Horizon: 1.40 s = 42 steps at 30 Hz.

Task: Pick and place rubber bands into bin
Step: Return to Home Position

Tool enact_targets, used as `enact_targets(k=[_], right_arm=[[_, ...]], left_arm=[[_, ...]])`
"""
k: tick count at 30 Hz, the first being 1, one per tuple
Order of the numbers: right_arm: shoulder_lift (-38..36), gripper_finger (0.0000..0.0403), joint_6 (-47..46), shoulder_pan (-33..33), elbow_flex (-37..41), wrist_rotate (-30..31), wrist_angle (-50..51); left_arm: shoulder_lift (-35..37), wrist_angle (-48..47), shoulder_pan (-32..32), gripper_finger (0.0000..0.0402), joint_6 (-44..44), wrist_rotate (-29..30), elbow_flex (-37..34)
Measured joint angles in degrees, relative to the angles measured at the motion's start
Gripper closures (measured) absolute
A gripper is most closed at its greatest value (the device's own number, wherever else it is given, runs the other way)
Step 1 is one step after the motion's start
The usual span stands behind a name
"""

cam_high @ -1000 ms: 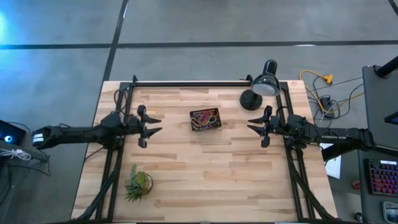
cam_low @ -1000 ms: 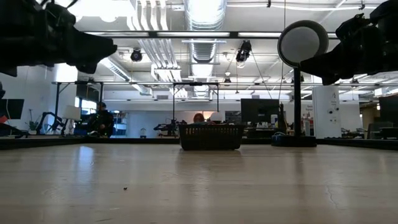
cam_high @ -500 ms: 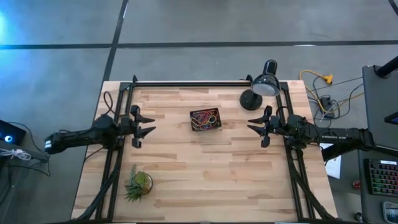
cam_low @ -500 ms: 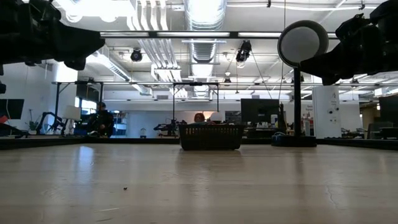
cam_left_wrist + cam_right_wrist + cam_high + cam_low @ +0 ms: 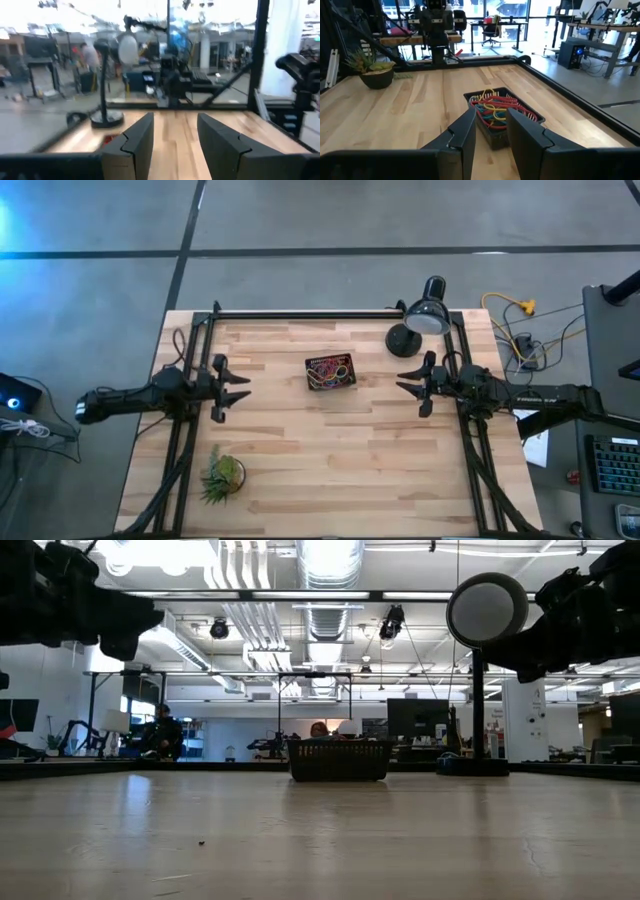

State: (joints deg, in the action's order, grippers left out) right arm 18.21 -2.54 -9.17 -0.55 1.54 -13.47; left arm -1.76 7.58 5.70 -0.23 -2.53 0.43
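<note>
Bands point(image 5: 492, 109) fill your bin point(image 5: 339, 762), lying between your left gripper point(image 5: 246, 385) and nearer right gripper point(image 5: 403, 383), both spread, empty.

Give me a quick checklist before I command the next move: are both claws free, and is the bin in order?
1. The left claw is open with nothing in it: ok.
2. The right claw is open with nothing in it: ok.
3. The rubber bands lie inside the bin: ok.
4. The bin sits flat on the table, apart from both claws: ok.
5. The right claw is apart from the lamp: ok, though near it.
6. No stray bands on the table: cannot tell; none shows, but they are thin.
</note>
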Motion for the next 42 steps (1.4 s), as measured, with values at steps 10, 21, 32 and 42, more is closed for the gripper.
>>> enact_targets(k=[10,21,32,42], right_arm=[[-0.08,0.0300,0.49,0.01,-0.01,0.02,-0.32],[-0.06,0.0300,0.90,0.02,-0.01,0.00,-0.46],[-0.12,0.0300,1.38,1.42,-0.02,-4.38,-4.02],[-5.84,0.0300,10.53,7.47,-0.05,-1.16,-8.26]], left_arm=[[0.20,-5.72,-2.64,0.0265,-0.57,-0.60,-0.09],[0.10,-6.22,-3.55,0.0265,0.55,-0.34,-0.11],[-3.42,-6.06,-3.55,0.0265,0.59,-0.34,-0.02],[-6.16,-5.55,-3.55,0.0265,0.61,-0.34,0.00]])
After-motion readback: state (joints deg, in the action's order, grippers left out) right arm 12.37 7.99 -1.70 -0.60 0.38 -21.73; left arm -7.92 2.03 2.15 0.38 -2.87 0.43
